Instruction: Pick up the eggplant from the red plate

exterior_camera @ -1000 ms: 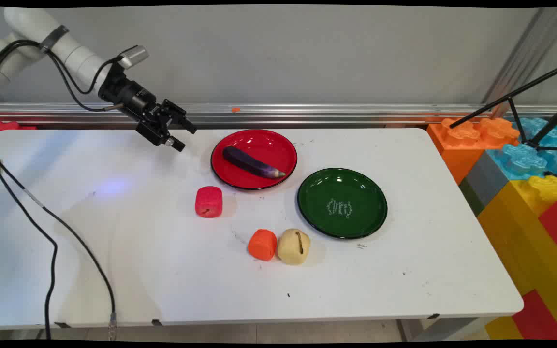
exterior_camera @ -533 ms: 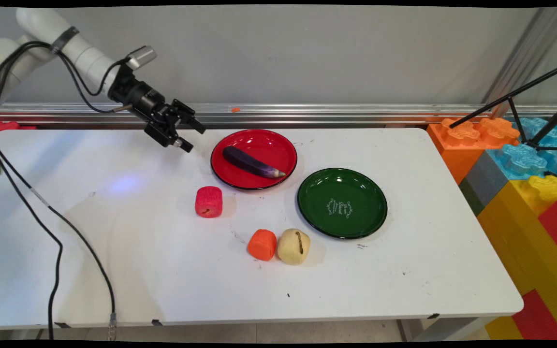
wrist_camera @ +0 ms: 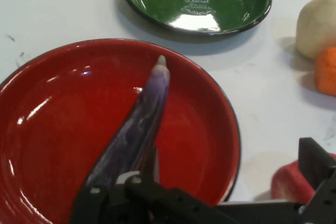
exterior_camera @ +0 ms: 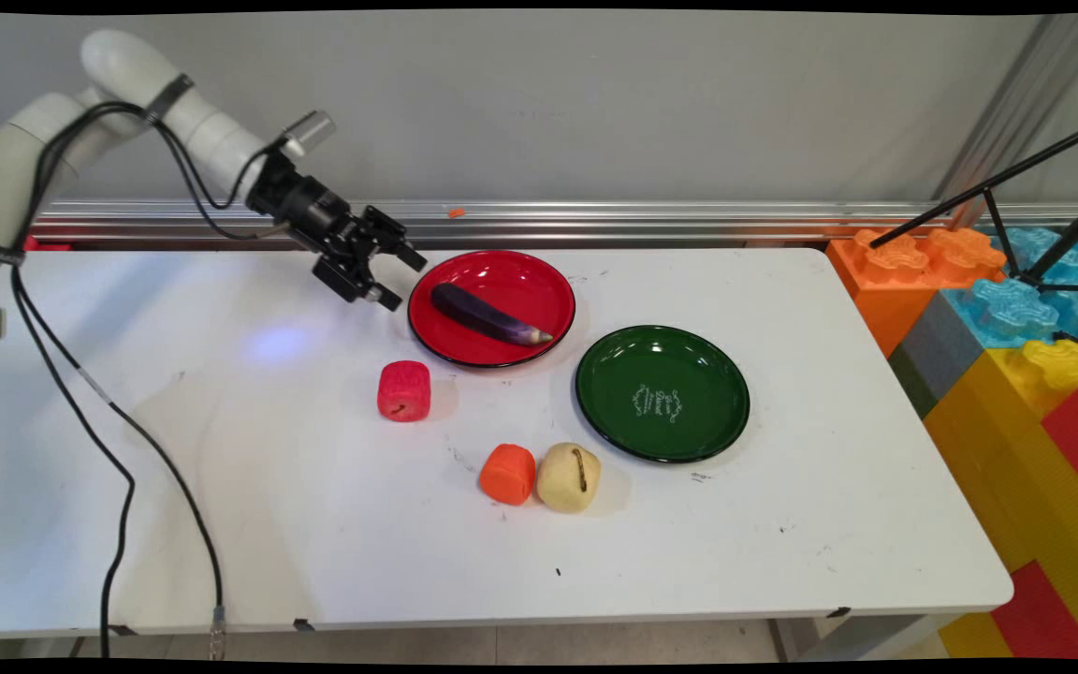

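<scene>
eggplant [exterior_camera: 488,316] lying across the red plate [exterior_camera: 539,281], tip toward the green plate [exterior_camera: 707,374]. gripper [exterior_camera: 399,278], fingers apart and empty, hovers just beside the red plate's far-left rim, apart from the eggplant. likely hazards: a finger striking the raised rim and tipping or sliding the plate, or the rounded, glossy eggplant rolling away. red block [exterior_camera: 403,391] stands apart, orange block [exterior_camera: 507,474] and beige block [exterior_camera: 569,477] sit side by side.

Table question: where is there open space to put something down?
The white table lies bare right of the green plate, and left of the red cube. The middle is crowded: red plate with eggplant, orange piece, beige piece.
</scene>
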Robot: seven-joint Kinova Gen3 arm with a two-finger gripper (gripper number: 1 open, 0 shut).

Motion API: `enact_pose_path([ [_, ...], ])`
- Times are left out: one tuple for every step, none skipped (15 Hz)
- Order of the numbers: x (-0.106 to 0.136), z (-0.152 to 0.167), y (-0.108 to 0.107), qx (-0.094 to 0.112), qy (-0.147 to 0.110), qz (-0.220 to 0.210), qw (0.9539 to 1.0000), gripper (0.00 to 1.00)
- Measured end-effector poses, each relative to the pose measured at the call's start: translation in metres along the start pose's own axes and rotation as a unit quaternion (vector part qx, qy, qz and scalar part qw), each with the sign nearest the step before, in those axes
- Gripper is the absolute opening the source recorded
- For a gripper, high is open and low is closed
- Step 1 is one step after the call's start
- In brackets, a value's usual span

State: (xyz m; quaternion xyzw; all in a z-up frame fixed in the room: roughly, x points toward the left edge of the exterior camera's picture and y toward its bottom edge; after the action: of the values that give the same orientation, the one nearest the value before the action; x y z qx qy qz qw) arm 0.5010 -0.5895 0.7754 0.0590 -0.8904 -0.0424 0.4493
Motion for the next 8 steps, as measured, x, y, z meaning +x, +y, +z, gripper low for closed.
enact_pose_path([
  [0.000,0.005,-0.002,0.001,-0.001,0.004,1.0000,1.00],
  [0.000,0.011,-0.005,0.002,-0.001,0.009,1.0000,1.00],
  [0.000,0.017,-0.008,0.003,-0.002,0.014,0.9999,1.00],
  [0.000,0.024,-0.011,0.004,-0.003,0.019,0.9998,1.00],
  [0.000,0.031,-0.015,0.005,-0.004,0.025,0.9997,1.00],
  [-0.001,0.037,-0.018,0.006,-0.005,0.029,0.9995,1.00],
  [-0.001,0.042,-0.021,0.007,-0.006,0.033,0.9994,1.00],
  [-0.002,0.047,-0.024,0.008,-0.008,0.037,0.9993,1.00],
])
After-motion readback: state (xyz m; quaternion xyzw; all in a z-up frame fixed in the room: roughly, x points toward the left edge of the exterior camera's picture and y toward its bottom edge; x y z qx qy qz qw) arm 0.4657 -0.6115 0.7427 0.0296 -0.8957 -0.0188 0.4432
